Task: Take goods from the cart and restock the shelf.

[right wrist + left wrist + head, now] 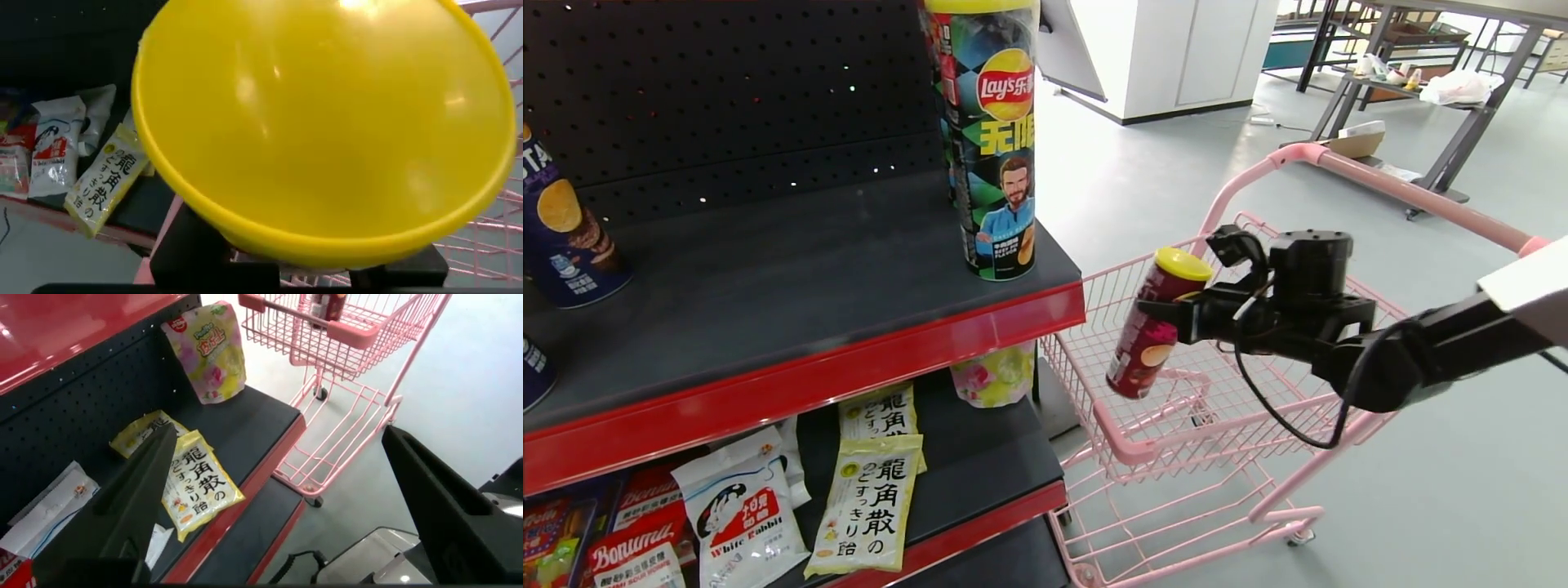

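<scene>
My right gripper [1168,314] is shut on a dark red chip can [1150,327] with a yellow lid [327,122], holding it tilted above the pink cart [1176,425], just right of the shelf's red front edge [849,359]. A tall green chip can [992,139] stands at the right end of the upper shelf [768,278]. Blue chip cans [564,229] stand at its left end. My left gripper [278,498] is open, low beside the lower shelf [245,441], its dark fingers [139,498] spread wide over yellow candy bags [196,482].
The lower shelf holds candy bags [874,490], a white bag [739,514] and a floral pouch [992,376]. The cart's pink handle [1405,192] runs back right. Grey open floor lies right of the cart; metal tables [1413,82] stand far behind.
</scene>
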### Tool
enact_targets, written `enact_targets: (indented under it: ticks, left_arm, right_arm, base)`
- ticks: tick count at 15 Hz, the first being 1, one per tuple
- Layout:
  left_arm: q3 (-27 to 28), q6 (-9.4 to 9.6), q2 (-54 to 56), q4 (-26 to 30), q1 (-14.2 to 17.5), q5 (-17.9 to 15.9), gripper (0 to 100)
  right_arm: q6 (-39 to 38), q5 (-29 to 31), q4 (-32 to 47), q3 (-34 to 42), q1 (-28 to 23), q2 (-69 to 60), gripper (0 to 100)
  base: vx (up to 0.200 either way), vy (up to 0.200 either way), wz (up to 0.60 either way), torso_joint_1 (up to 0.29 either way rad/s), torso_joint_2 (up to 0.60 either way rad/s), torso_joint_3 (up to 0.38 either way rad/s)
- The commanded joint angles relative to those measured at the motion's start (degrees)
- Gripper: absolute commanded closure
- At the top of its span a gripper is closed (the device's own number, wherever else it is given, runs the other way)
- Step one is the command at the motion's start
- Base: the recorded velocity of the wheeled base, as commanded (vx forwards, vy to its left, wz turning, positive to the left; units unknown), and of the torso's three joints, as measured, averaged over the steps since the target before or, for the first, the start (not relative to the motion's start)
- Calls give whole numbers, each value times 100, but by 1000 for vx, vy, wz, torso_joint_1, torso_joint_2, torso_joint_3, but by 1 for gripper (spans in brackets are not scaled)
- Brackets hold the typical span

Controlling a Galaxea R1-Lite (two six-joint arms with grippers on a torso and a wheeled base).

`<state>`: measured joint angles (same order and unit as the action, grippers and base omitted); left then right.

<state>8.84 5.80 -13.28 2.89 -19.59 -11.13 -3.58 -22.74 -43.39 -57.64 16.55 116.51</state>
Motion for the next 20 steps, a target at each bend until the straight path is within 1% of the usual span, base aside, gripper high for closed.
enact_targets:
  ticks: [1,3,4,5,6,7,8,9,11,12,14,17,20]
  left_arm:
    - [30,0,-158,10,8,14,0]
    - [74,9,-378,1,34,181,0]
    - [171,26,-571,1,43,269,0]
    - [399,35,-1002,-8,34,498,0]
    - [549,35,-1388,-52,25,559,0]
    - [645,35,-1546,-96,25,559,0]
    - [681,88,-1643,-210,34,586,0]
    - [698,167,-1678,-271,25,577,0]
    - [689,430,-1687,-271,25,577,0]
    - [654,703,-1661,-271,25,577,0]
    - [645,712,-1643,-263,25,586,0]
    - [637,721,-1617,-236,25,691,0]
    - [575,729,-1529,-236,25,805,0]
  right_arm:
    - [306,24,612,877,-636,-2035,100]
    - [385,41,1227,1053,-812,-2932,100]
    - [402,173,1588,1106,-829,-3292,100]
    - [490,692,2282,1167,-829,-3890,100]
    - [719,859,3038,1211,-794,-4426,100]
    - [895,894,3636,1185,-821,-4821,100]
    - [1088,911,4233,1185,-785,-5147,100]
    - [1167,920,4400,1220,-829,-5314,100]
    - [1193,1052,4427,1360,-829,-5560,100]
    - [1202,1236,4400,1492,-829,-5648,100]
    - [1211,1272,4409,1615,-803,-5762,100]
    - [1211,1289,4409,1738,-821,-5832,100]
    - [1229,1289,4418,1756,-829,-5867,100]
  base:
    - [0,0,0,0,0,0]
    - [0,0,0,0,0,0]
    - [0,0,0,0,0,0]
    - [0,0,0,0,0,0]
    - [0,0,0,0,0,0]
    - [0,0,0,0,0,0]
    - [0,0,0,0,0,0]
    - [0,0,0,0,0,0]
    - [0,0,0,0,0,0]
    - [0,0,0,0,0,0]
    - [0,0,0,0,0,0]
    - [0,0,0,0,0,0]
    - [-200,0,0,4,4,1]
